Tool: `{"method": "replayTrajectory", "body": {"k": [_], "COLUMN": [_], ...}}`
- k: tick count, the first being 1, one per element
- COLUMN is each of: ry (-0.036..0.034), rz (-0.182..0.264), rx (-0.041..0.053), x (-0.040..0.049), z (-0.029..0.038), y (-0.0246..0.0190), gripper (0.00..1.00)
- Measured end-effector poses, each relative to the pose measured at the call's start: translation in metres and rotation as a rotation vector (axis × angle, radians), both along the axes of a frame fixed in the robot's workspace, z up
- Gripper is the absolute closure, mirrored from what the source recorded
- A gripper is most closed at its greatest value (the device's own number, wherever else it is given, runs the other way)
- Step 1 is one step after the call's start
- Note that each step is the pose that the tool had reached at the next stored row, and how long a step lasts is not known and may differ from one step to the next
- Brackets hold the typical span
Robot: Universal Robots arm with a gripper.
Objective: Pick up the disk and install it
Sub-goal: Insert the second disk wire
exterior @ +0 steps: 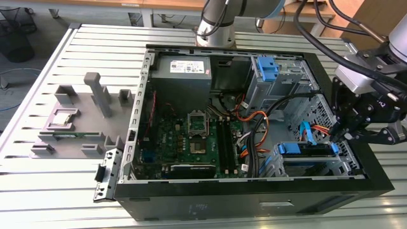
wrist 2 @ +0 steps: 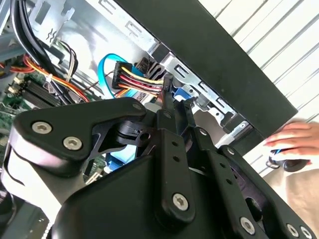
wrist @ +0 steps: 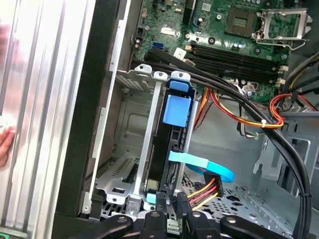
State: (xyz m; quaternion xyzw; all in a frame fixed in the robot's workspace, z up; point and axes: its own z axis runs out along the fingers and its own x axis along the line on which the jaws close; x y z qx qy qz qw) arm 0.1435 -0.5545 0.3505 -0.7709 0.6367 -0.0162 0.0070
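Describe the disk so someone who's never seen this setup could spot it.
Look inside the open black computer case, at the metal drive cage by its wall. The disk stands edge-on in there, beside the gripper; unlike the bare bay alongside, it carries a blue plastic bracket.

exterior view high overhead, wrist views close inside case (exterior: 254, 191)

Lab: slatted aluminium bench (exterior: 95, 43)

The disk (wrist: 158, 149), framed by a blue rail bracket, is seen edge-on, seated in the metal drive cage (wrist: 124, 129).
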Motion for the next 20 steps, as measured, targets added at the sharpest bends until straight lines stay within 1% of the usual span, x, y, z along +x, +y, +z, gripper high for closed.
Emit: {"method": "replayTrajectory", "body": {"k": [2,5,10,16,18,20], "ry": [0.0000,0.0000,0.0000,0.0000,0.0000,0.0001], "rz": [0.014,0.024,0.033,0.035,0.036,0.039], "rx": [0.0001,0.0002,0.0006,-0.0013,-0.0038,-0.0093], "x": [0.0000,0.0000,0.0002,0.0021,0.0031,0.0033], "z": [-0.0001,0.0000,0.0000,-0.0004,-0.0005,-0.0014], "y": [0.0005,0.0023,0.0074,0.0078,0.0079,0.0083], "gripper": [0.77,0.77,0.77,0.77,0.77,0.77]}}
